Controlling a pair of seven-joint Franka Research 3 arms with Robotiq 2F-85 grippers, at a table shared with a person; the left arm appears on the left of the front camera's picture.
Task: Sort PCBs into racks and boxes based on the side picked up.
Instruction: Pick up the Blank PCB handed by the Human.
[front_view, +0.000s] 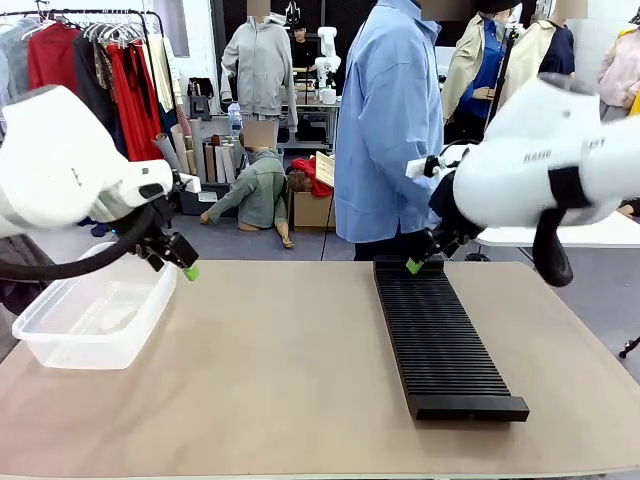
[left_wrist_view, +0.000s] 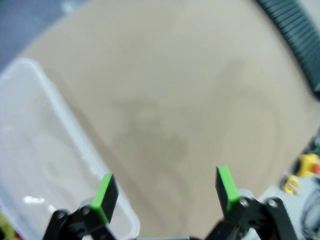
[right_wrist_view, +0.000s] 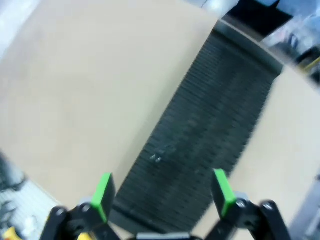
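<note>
Two claws hung over the wide tan desk (front_view: 280, 385). The left claw (left_wrist_view: 165, 192) had its green pads (left_wrist_view: 104, 196) far apart. It hung just above the right edge of the clear plastic box with rounded corners (front_view: 95, 318). The box sat on the left side of the desk, away from the robot. From the left wrist, one pad covered a corner of the box's rim.

The right claw (right_wrist_view: 163, 194) was spread wide too. It hung over the near part of the long black rack with fine ribs on top (front_view: 440, 340). The rack lay on the right half of the desk, running from the far side toward the robot. The box and the rack were well apart, with bare desk between them.

A person in a light blue shirt (front_view: 390, 120) stood at the far side, right behind the rack's far end. The big white right arm (front_view: 560, 150) covered part of the room behind it. A rail of red and grey clothes (front_view: 120, 70) stood far back on the left.
</note>
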